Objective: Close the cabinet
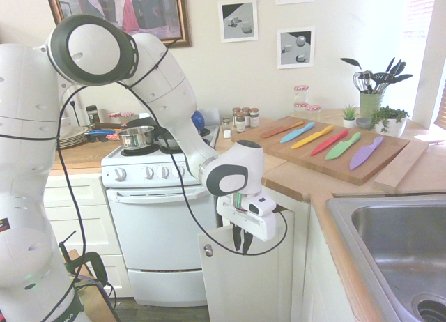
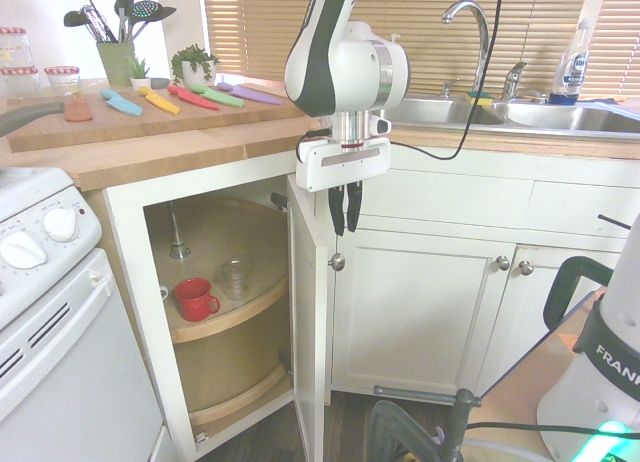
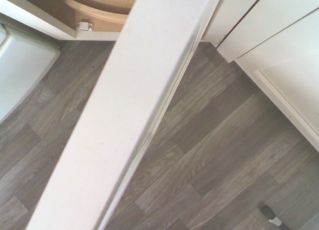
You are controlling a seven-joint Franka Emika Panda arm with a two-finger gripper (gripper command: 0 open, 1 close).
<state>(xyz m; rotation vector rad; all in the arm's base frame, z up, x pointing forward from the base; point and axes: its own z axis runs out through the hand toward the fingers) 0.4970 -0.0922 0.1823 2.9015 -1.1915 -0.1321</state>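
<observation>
The cabinet (image 2: 130,197) under the wooden countertop stands open, its curved shelves showing inside. Its white door (image 2: 308,322) is swung out wide and seen almost edge-on; the other exterior view shows the door's face (image 1: 244,284) and its round silver knob (image 1: 208,250). My gripper (image 2: 344,210) points straight down with its dark fingers close together and nothing in them. It hangs at the door's top edge, just above the knob (image 2: 338,262). In the wrist view the door's top edge (image 3: 134,110) runs diagonally over the floor.
A red mug (image 2: 195,299) and a small glass (image 2: 235,279) sit on the cabinet's upper shelf. The white stove (image 1: 157,217) stands beside the cabinet. On the counter lies a cutting board with coloured knives (image 1: 327,142); the sink (image 1: 401,242) and its cabinets (image 2: 440,312) are close by.
</observation>
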